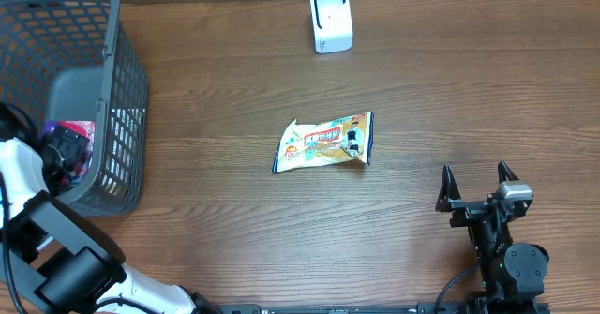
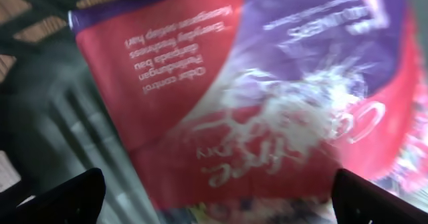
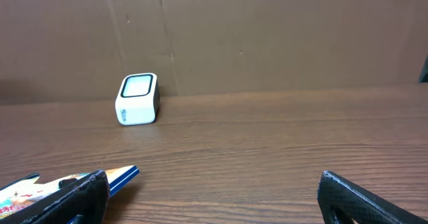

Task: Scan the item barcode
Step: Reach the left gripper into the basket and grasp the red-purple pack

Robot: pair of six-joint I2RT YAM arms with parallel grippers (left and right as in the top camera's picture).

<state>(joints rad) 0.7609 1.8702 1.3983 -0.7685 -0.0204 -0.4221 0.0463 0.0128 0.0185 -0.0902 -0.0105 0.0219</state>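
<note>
Left gripper (image 2: 217,184): hung open over purple packet (image 2: 221,83) in basket (image 1: 127,98), upper left.
Right gripper (image 1: 474,171): stood open, empty.
Scanner (image 1: 330,21): apparently unused; all remained.

the overhead camera is high up and looks straight down on the whole table (image 1: 234,239). the right wrist camera sits low, close to the table top on the near side, and looks flat across to the brown wall (image 3: 267,30) at the back. both of these views show the white scanner (image 1: 330,21) and the snack packet (image 1: 325,143). the left wrist camera is down in the grey basket (image 1: 103,61), so near a red and purple packet (image 2: 254,97) that it looks blurry. the overhead view shows that packet too, small, inside the basket.
</note>
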